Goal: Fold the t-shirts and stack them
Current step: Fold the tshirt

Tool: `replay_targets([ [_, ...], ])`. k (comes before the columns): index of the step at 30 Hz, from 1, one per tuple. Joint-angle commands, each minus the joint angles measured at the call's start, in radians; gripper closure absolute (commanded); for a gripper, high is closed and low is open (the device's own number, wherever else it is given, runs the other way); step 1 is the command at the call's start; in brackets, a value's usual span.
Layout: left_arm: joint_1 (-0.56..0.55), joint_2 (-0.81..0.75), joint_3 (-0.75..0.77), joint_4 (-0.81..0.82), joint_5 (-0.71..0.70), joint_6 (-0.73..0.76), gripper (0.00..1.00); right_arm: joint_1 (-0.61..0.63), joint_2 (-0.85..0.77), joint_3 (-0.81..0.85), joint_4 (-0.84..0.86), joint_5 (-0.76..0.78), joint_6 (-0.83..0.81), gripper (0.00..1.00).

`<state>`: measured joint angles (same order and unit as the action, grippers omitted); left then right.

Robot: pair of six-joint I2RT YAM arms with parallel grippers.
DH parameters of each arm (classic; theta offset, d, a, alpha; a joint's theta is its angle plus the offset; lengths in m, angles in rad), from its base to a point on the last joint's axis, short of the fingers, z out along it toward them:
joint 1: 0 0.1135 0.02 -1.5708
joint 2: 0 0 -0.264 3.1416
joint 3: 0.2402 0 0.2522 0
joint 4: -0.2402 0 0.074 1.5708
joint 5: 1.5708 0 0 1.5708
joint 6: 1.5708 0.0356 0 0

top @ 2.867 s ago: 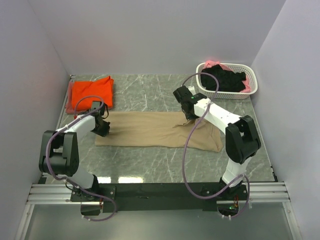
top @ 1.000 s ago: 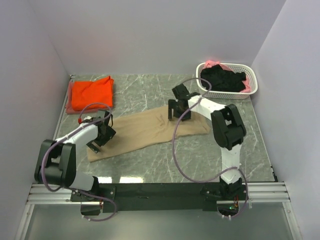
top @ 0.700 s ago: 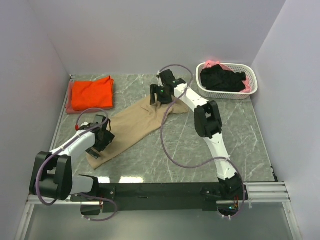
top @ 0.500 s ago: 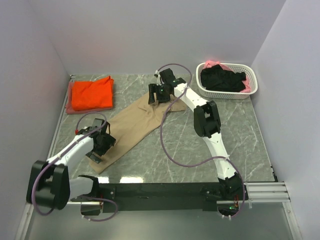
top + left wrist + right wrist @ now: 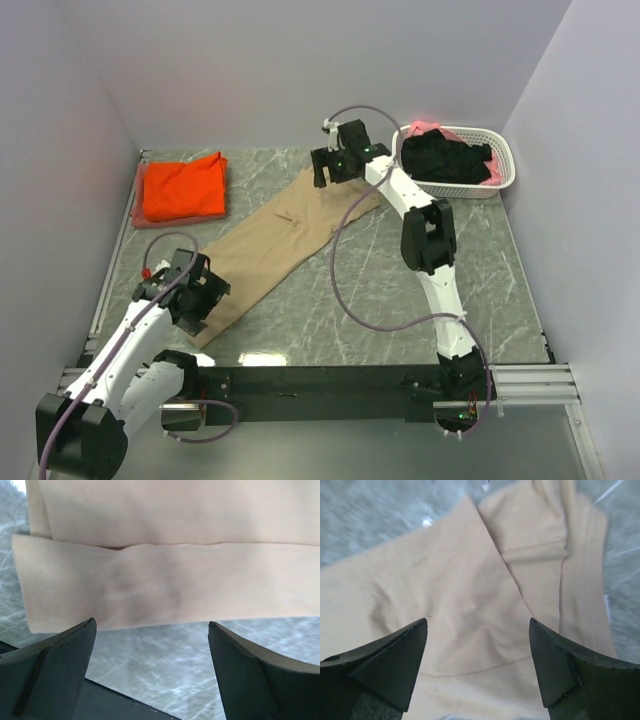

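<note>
Since the shirt (image 5: 275, 230) runs diagonal, left gripper (image 5: 198, 300) has the near end, right gripper (image 5: 333, 166) the far, both spread wide, empty.

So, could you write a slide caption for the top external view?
Left gripper and right gripper, both open, above opposite ends of the tan t-shirt lying diagonally; folded orange t-shirt behind.

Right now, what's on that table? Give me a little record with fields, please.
tan t-shirt: folded into a long strip, lying diagonally
orange t-shirt: folded, far left corner
white basket: far right, holds black and pink clothes
left tool: open, over strip's near end
right tool: open, over strip's far end
</note>
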<state>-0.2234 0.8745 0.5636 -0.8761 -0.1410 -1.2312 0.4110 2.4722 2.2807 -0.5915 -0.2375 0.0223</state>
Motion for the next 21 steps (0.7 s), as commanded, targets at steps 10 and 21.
replay_targets([
  [10, -0.031, 0.124, 0.098, 0.285, 0.130, 0.151, 0.01, 0.120, -0.516, -0.654, 0.205, -0.036, 0.421, 0.07],
  [21, -0.128, 0.294, 0.029, 0.341, 0.069, 0.177, 0.01, 0.118, -0.276, -0.509, 0.044, -0.023, 0.424, 0.07],
])
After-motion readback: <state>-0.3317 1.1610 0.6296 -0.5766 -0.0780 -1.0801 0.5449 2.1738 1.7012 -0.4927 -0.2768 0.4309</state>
